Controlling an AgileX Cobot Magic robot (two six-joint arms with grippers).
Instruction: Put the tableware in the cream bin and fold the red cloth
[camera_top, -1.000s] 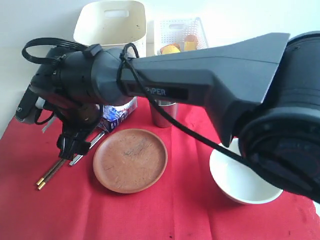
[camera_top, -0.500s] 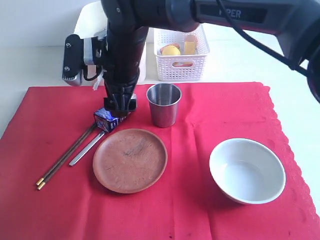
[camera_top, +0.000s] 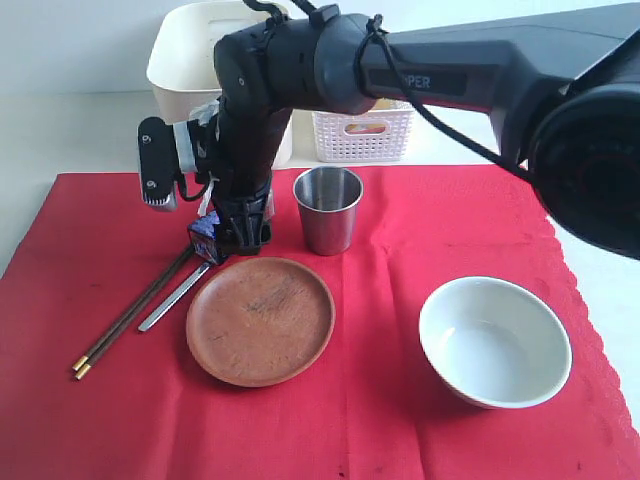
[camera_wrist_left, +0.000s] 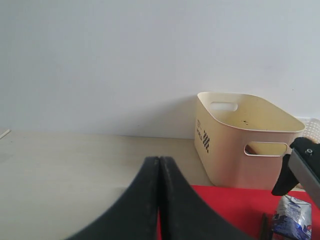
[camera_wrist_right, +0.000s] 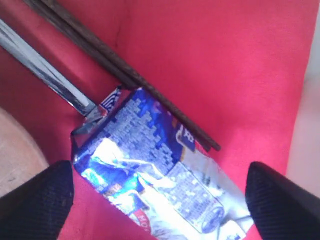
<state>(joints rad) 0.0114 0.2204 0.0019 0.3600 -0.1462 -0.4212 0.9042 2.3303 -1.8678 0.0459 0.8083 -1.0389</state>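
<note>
Hovering my released right pincer (camera_wrist_right: 160, 200) astride the blue milk carton (camera_wrist_right: 150, 165), I see dark brown chopsticks (camera_wrist_right: 115, 64) slanting alongside (seemingly touching).

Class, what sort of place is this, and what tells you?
Probably a lab table laid like a dining table: a red cloth with a plate, bowl and cup, a robot arm over it, a bare white wall behind.

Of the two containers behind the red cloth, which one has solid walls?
The cream bin, the taller one with oval handle cut-outs. The white basket beside it has lattice walls that you can see through.
</note>
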